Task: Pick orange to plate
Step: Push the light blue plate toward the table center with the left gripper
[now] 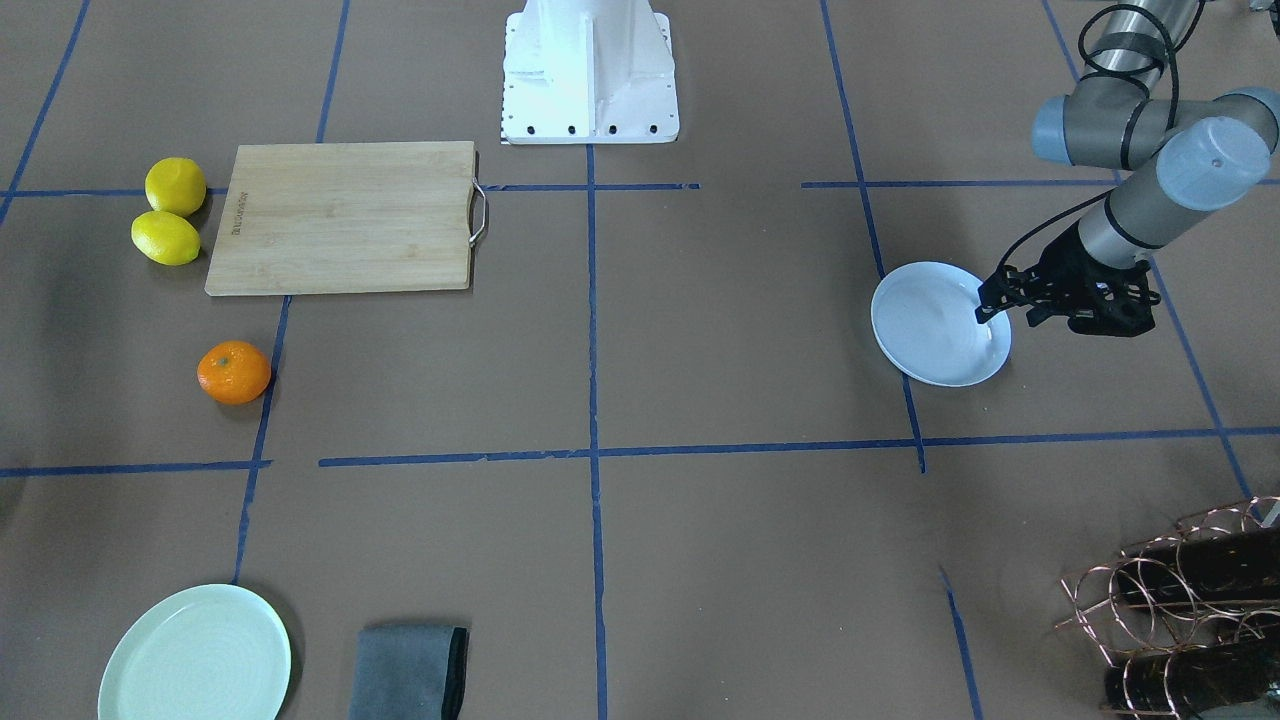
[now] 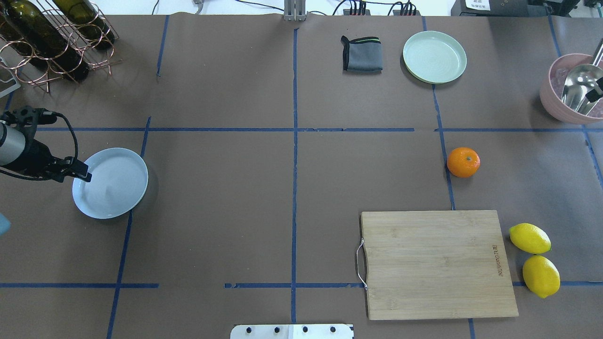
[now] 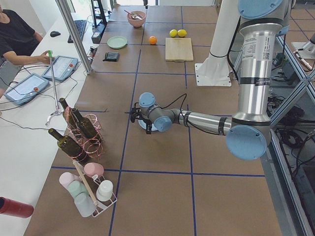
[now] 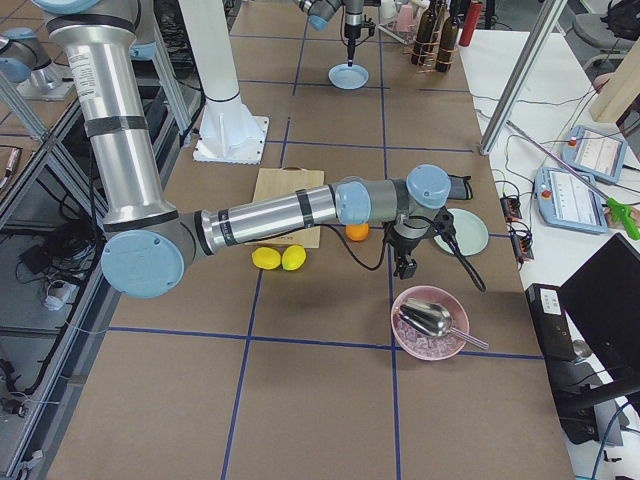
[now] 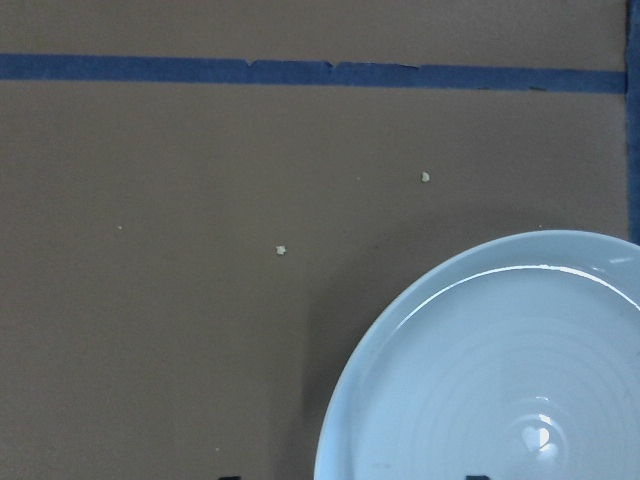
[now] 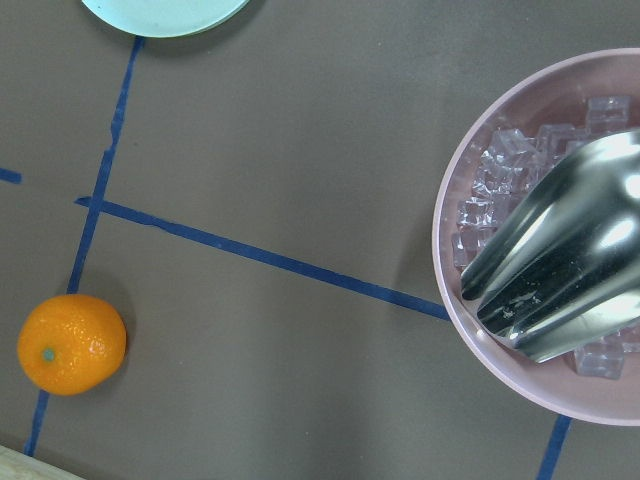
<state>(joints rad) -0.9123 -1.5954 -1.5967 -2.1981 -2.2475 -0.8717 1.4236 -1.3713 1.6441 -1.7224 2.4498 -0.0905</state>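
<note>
Pale-green plate [image 1: 195, 655] and grey cloth [image 1: 410, 670] front a table where the orange [image 1: 233, 372] sits near the cutting board [image 1: 345, 215], well apart from the white plate [image 1: 930, 335], at whose rim the left gripper [image 1: 990, 308] hangs with fingers apart; the right gripper [image 4: 407, 268], near the orange, is wide open

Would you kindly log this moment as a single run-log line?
phase: pre-grasp | orange: on table, untouched | plate: empty | left gripper: open at plate rim | right gripper: near orange, open
</note>
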